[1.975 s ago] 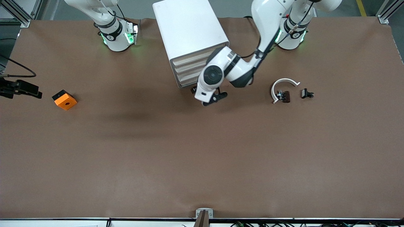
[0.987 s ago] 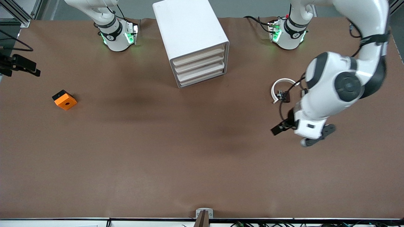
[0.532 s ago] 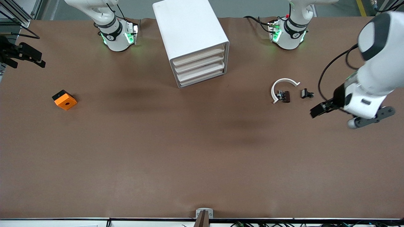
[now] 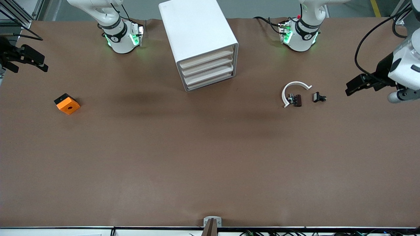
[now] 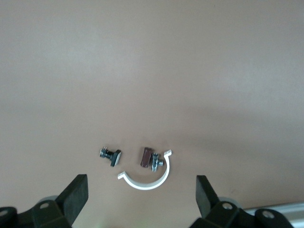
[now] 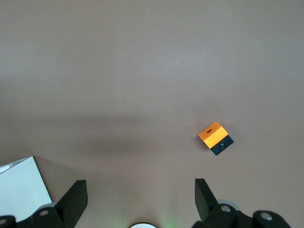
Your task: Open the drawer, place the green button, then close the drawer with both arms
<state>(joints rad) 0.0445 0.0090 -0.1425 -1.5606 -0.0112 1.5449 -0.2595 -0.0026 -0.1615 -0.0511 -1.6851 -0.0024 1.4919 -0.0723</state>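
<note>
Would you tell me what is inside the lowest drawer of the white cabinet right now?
All three drawers of the cabinet are shut, so only the lowest drawer's beige front shows; its contents are hidden. No green button is visible anywhere on the table.

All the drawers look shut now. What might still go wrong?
The drawer looks shut and no button shows anywhere, so it may not be inside. The left arm hangs its open jaws over its end of the table, near the white arc and small black pieces; a low swing might knock them. The right arm hangs open jaws by the orange block: same worry.
</note>
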